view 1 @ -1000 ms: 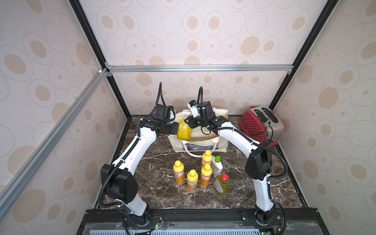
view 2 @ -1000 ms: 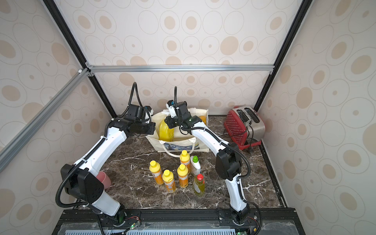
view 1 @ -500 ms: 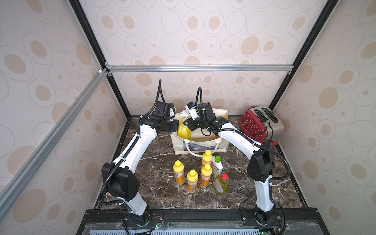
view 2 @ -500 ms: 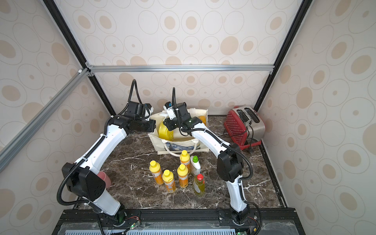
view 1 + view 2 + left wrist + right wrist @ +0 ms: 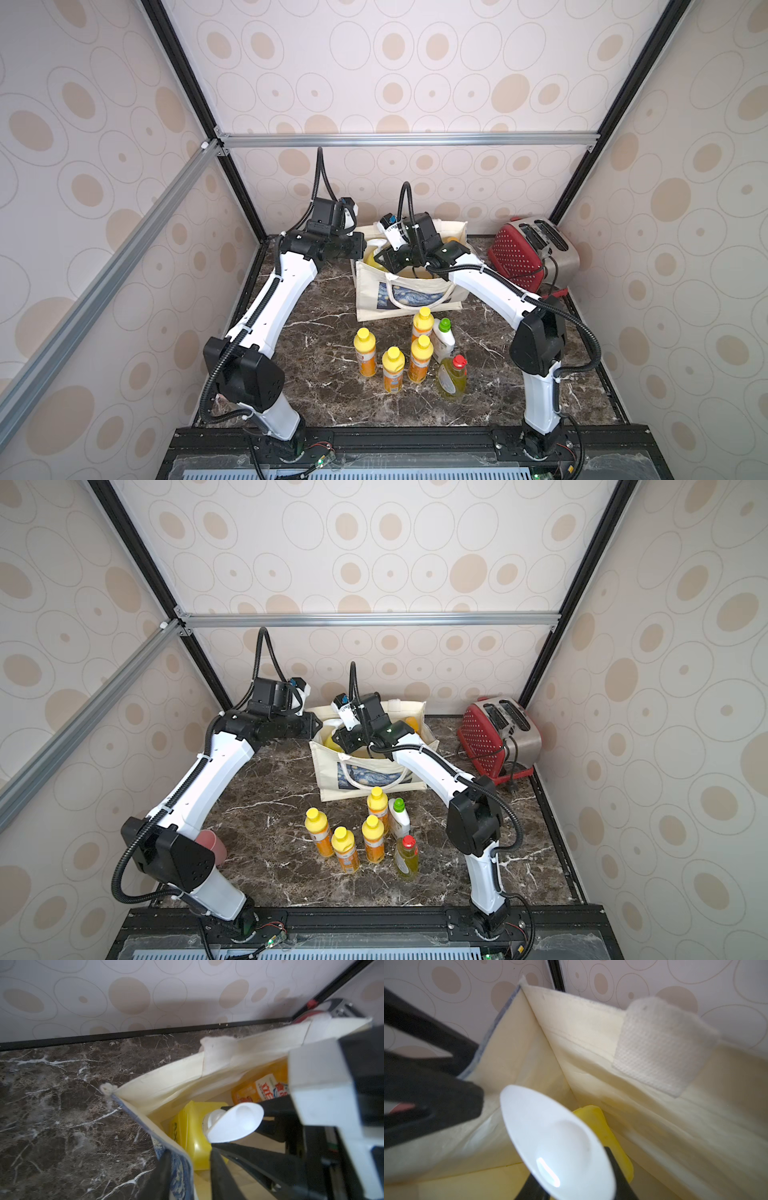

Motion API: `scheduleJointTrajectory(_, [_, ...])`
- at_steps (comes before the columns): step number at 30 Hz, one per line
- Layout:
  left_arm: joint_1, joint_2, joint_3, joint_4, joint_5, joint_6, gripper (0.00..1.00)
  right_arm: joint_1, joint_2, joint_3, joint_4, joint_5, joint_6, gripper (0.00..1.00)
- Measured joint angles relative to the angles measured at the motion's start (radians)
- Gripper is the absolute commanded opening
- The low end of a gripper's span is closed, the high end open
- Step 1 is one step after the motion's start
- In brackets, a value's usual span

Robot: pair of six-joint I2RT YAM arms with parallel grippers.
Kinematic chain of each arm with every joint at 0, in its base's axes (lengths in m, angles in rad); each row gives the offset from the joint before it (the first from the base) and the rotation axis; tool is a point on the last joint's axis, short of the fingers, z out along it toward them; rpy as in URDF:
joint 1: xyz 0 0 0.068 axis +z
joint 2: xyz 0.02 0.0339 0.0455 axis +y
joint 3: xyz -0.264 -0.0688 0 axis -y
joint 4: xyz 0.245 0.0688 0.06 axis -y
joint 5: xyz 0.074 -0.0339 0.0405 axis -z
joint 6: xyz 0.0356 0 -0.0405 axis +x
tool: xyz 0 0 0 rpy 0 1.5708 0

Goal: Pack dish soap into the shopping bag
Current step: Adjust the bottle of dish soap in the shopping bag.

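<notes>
1. The dark marbled surface (image 5: pixel 332 328) covers the floor of my work cell. I place everything on it by the shopping bag.
2. The shopping bag (image 5: pixel 370 291) is cream canvas with a blue swirling print. It stands upright near the back wall, mouth open, so bottles can go in from above.
3. A red toaster (image 5: pixel 528 257) sits apart from the bag on my right arm's side and plays no part in the packing.
4. The big yellow bottle (image 5: pixel 187 1132) is inside the bag, upright in the corner nearest my left arm. The right gripper (image 5: pixel 387 261) reaches down through the bag's mouth, jaws closed on the bottle's neck. I cannot tell whether the bottle has reached the bag's floor.
5. An amber bottle (image 5: pixel 259 1088) with an orange label also sits in the bag, on the toaster side.
6. Six bottles wait in front of the bag, unpacked: four small orange bottles (image 5: pixel 392 370), a white bottle (image 5: pixel 444 337) with a green cap, and a yellow-green bottle (image 5: pixel 451 376) with a red cap.
7. The left gripper (image 5: pixel 189 1157) sits at the bag's side rim. Its jaws are parted, with the printed wall between them unpinched. I judge its job is to keep the mouth spread.
8. The white pump head (image 5: pixel 550 1136) sits just above the right jaws.
</notes>
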Motion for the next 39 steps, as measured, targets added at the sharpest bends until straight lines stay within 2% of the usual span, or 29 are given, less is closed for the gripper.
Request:
scheduleJointTrajectory(3, [0.003, -0.091, -0.106, 0.046, -0.035, -0.004, 0.88, 0.0, 0.0, 0.005, -0.01, -0.02, -0.005, 0.0])
scheduleJointTrajectory(6, [0.011, -0.191, -0.192, 0.069, -0.087, -0.014, 0.95, 0.0, 0.0, 0.012, -0.03, -0.043, -0.005, 0.0])
scheduleJointTrajectory(11, [0.07, -0.31, -0.266, 0.121, -0.166, -0.051, 0.95, 0.0, 0.0, 0.017, -0.047, -0.085, -0.004, 0.0])
scheduleJointTrajectory(17, [0.167, -0.304, -0.317, 0.142, -0.209, -0.105, 0.92, 0.001, 0.0, 0.021, -0.058, -0.114, -0.002, 0.0])
scheduleJointTrajectory(27, [0.187, -0.106, -0.317, 0.144, -0.054, -0.131, 0.88, 0.01, 0.0, 0.111, -0.188, -0.132, 0.013, 0.0])
scheduleJointTrajectory(39, [0.188, -0.093, -0.317, 0.18, 0.018, -0.142, 0.88, 0.031, 0.0, 0.154, -0.197, -0.192, 0.021, 0.0])
